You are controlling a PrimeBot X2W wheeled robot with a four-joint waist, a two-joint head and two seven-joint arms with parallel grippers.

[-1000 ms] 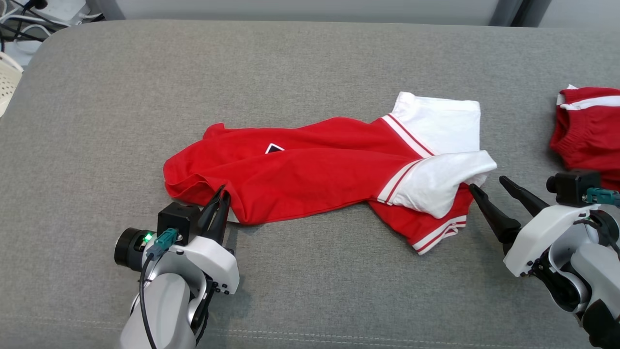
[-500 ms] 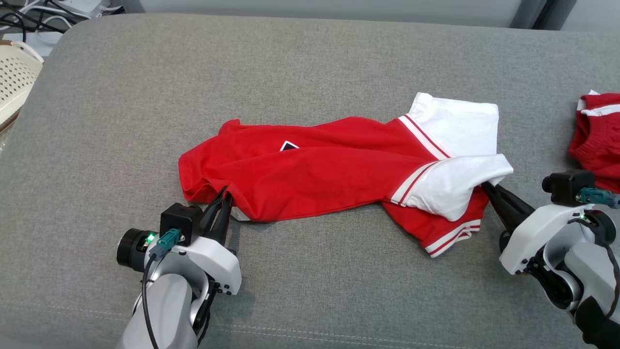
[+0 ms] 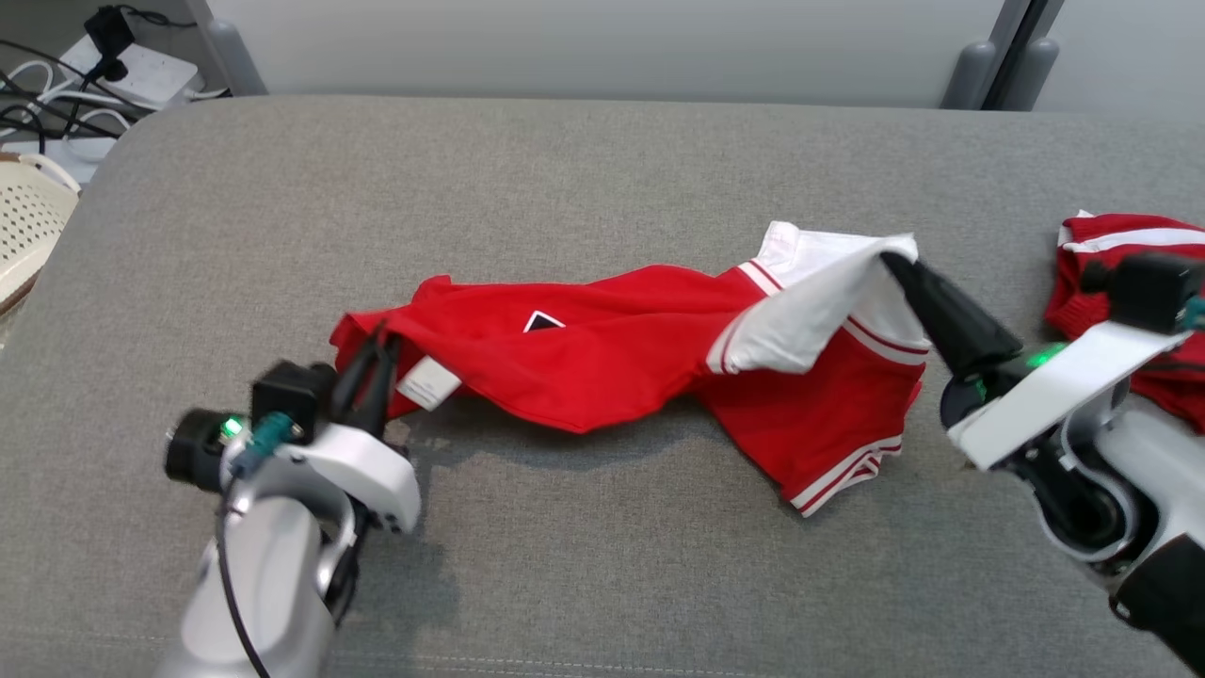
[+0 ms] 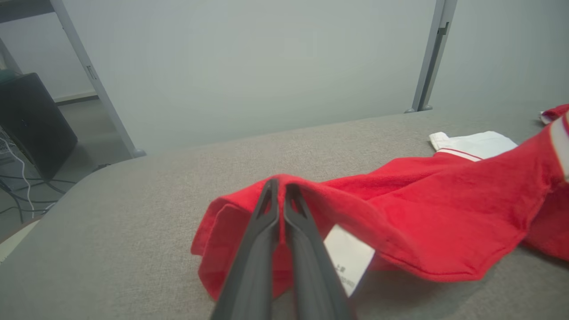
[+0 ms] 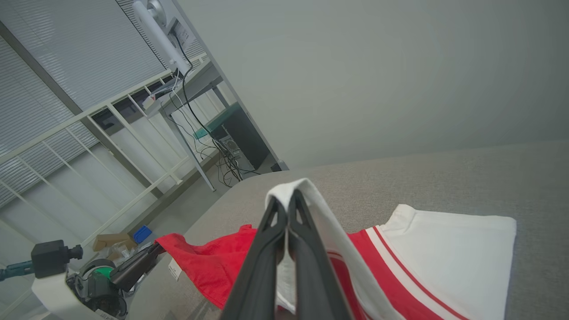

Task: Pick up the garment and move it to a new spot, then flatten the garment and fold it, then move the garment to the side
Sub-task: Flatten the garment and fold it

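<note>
Since both jaws are pinched fully together on cloth, the step in hand reads as the pick-up, before the carry to a new spot.

Left jaws: closed on the red hem of the garment (image 3: 612, 363) at its fold. The white care label (image 3: 428, 382) hangs just beside them.

Right jaws: closed on the edge of the white sleeve (image 3: 800, 311), held clear of the grey upholstered surface (image 3: 602, 169).

The grips sit at opposite ends, probably so that the cloth spreads under tension once raised.

Between the jaws the garment sags. Its middle and striped lower part rest on the surface, so it is only partly lifted.

Beyond the right jaws, the other white sleeve (image 5: 444, 240) lies flat.

A second red garment (image 3: 1078, 292) lies just outboard of the right jaws and could snag during the carry.

A cream basket (image 3: 28, 217) sits well beyond the left jaws, off the surface.
</note>
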